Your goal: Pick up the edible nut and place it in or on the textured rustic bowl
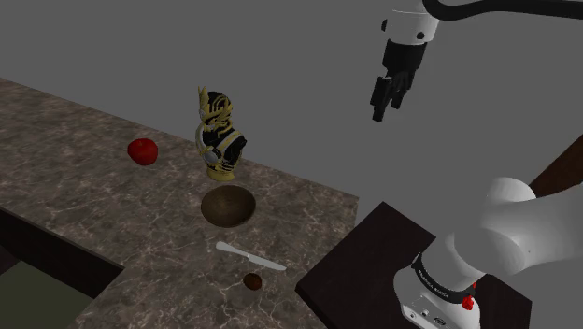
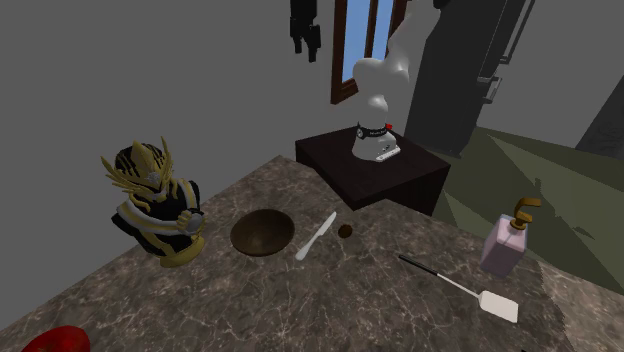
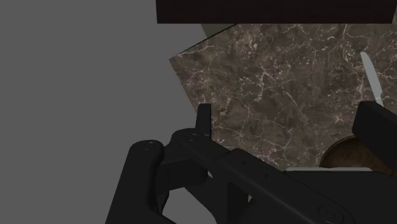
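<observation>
Black claw (image 1: 385, 101) hangs high over the tabletop (image 1: 75, 196), fingers apart, nothing btwn them. Small round brown nut (image 1: 252, 280) lies on the veined brown marble near the tabletop's edge, just beside a slim white knife (image 1: 248, 254). Rough dark-brown bowl (image 1: 228, 206), round & shallow, sits past the knife, w/ a gold-and-black winged bust (image 1: 220, 135) behind it.
</observation>
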`<state>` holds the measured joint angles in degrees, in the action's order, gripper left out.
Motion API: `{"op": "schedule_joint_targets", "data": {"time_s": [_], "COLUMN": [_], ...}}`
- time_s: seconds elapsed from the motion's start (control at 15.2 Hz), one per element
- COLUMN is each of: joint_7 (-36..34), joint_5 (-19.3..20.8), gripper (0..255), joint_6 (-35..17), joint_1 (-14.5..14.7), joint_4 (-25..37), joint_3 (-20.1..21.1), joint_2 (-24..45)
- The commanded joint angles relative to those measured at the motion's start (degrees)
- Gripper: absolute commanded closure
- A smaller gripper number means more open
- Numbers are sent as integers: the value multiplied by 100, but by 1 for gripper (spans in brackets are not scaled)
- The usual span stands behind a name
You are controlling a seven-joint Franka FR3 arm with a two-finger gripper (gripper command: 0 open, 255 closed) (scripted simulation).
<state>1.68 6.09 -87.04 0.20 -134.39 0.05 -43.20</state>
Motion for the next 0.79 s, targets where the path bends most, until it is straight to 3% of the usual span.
{"op": "schedule_joint_targets", "data": {"time_s": [0.0,0.73], "joint_7": [0,-749], "joint_5": [0,-764], "gripper": [0,0], "joint_6": [0,-1842], "joint_1": [0,491], "joint_4": [0,-1519], "joint_3": [0,640], "joint_2": [0,235]}}
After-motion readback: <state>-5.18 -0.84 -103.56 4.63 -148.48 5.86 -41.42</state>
